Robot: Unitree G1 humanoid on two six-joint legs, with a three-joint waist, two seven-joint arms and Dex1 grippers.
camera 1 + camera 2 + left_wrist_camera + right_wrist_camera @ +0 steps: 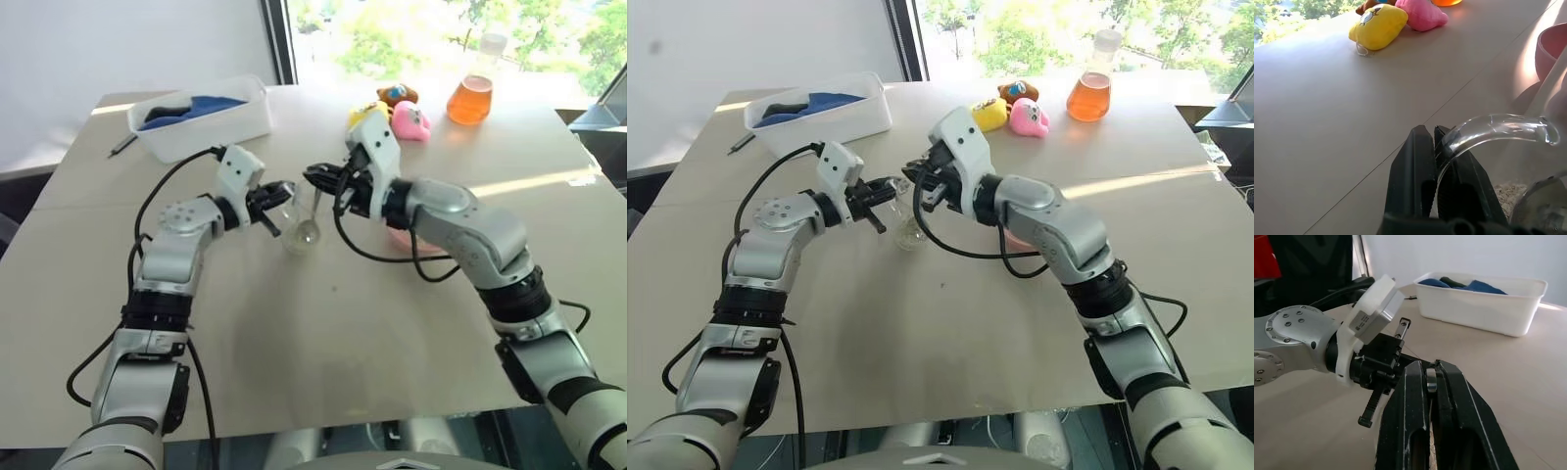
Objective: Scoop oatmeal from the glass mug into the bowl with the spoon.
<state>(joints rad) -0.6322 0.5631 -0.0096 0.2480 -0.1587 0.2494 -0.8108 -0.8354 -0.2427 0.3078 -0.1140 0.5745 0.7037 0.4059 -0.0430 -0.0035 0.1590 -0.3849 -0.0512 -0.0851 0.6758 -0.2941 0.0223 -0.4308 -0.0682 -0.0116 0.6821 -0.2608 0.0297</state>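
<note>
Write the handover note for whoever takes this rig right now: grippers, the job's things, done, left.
Left gripper: shut on the glass mug's handle, steadying the glass mug mid-table.
Right gripper: shut on the spoon handle; the spoon has its bowl down inside the mug.
Oatmeal: a small heap at the mug's bottom.
Bowl: pink, on the table behind the right forearm; I cannot see inside it.
Done: mug and spoon both gripped, spoon in the mug.
Left: lift a spoonful, carry it to the bowl, tip it out.
</note>
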